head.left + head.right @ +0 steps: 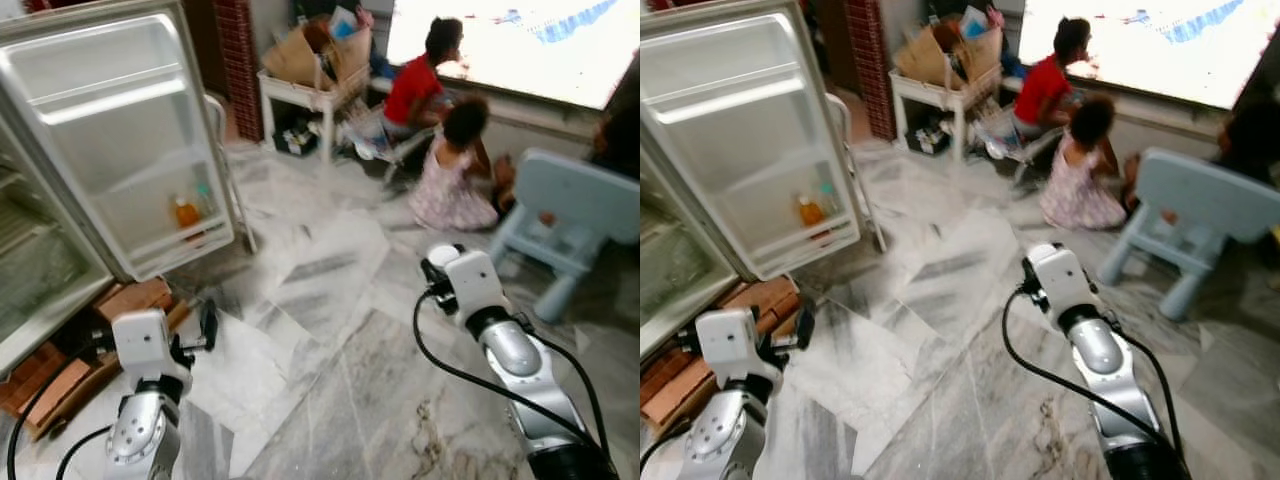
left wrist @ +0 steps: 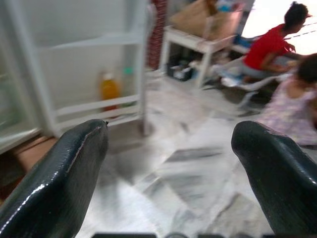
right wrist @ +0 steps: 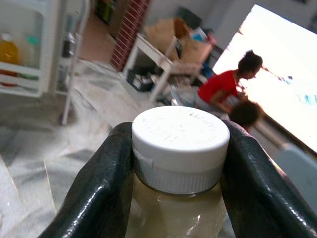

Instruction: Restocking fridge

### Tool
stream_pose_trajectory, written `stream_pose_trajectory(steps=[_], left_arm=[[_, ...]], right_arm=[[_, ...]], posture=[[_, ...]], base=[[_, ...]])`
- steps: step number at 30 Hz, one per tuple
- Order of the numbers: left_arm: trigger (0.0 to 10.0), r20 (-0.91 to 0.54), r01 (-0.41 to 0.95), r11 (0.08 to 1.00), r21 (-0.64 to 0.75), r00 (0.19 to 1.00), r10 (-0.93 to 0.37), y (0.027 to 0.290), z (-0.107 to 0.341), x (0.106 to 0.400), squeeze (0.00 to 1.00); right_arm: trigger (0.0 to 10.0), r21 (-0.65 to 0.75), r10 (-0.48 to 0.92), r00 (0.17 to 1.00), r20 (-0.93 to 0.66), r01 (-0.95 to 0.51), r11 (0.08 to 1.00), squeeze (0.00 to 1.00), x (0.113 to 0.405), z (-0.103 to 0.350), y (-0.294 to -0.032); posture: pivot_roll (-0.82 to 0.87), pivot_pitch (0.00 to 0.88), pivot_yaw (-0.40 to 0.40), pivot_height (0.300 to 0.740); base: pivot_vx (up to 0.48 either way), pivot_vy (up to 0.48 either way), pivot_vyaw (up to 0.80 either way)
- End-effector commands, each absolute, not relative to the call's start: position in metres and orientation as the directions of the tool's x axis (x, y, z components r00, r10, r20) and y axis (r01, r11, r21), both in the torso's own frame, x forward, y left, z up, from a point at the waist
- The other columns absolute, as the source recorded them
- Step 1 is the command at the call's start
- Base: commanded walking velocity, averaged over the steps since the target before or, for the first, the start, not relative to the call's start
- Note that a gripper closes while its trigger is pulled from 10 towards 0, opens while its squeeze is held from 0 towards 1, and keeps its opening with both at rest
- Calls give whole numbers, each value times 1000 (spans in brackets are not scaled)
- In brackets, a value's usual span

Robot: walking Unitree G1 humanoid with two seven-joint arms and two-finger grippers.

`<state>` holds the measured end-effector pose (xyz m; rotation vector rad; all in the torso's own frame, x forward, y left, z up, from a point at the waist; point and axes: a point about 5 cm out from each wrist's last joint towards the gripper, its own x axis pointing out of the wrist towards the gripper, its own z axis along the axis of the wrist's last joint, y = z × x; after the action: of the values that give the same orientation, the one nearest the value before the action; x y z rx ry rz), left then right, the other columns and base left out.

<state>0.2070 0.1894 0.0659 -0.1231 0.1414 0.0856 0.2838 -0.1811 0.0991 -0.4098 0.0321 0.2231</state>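
On marble floor [image 1: 330, 380] beside an open fridge [image 1: 40, 250], the robot carries a bottle [image 3: 178, 198] toward the shelves. Its right pincer [image 3: 176, 163] is clamped around the bottle's neck just under the white cap [image 3: 181, 131]; the left pincer [image 2: 171, 163] hangs empty, fingers [image 2: 64, 173] spread wide. The delivery step appears under way: next the robot would need to turn left toward the fridge door [image 1: 120, 130] and set the bottle in its lower rack, where two bottles already stand, one orange [image 1: 186, 213], one pale [image 1: 204, 198]. Two people [image 1: 420, 85] sit in front of a large lit screen; one blue chair [image 1: 570, 210] stands behind.
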Motion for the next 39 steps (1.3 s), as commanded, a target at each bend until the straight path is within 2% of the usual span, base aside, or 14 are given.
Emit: stream_pose_trajectory(steps=[1, 8, 14, 33, 39], left_arm=[[10000, -136, -120, 989, -83, 985, 108, 198, 69, 205, 0], [10000, -105, -166, 984, -65, 982, 159, 213, 78, 208, 0], [10000, -86, -157, 986, -58, 985, 151, 213, 82, 214, 0], [10000, -88, -142, 988, -63, 987, 136, 207, 81, 218, 0], [10000, -89, -139, 989, -57, 987, 133, 208, 81, 219, 0]], right_arm=[[10000, -390, 289, 957, 18, -260, 884, 0, 292, 117, -157], [10000, -360, 285, 957, 61, -245, 900, 0, 294, 125, -157], [10000, -382, 371, 922, 112, -304, 873, 0, 293, 136, -140], [10000, -388, 423, 897, 128, -347, 854, 0, 297, 142, -137], [10000, -384, 417, 898, 139, -339, 859, 0, 300, 144, -139]], posture=[[29, 0, -14, 740], [20, 0, 11, 740], [15, 0, 11, 740], [19, 0, 11, 740], [18, 0, 10, 740]], base=[[307, 0, 800], [322, 0, 800], [369, 0, 793], [401, 0, 754], [397, 0, 302]])
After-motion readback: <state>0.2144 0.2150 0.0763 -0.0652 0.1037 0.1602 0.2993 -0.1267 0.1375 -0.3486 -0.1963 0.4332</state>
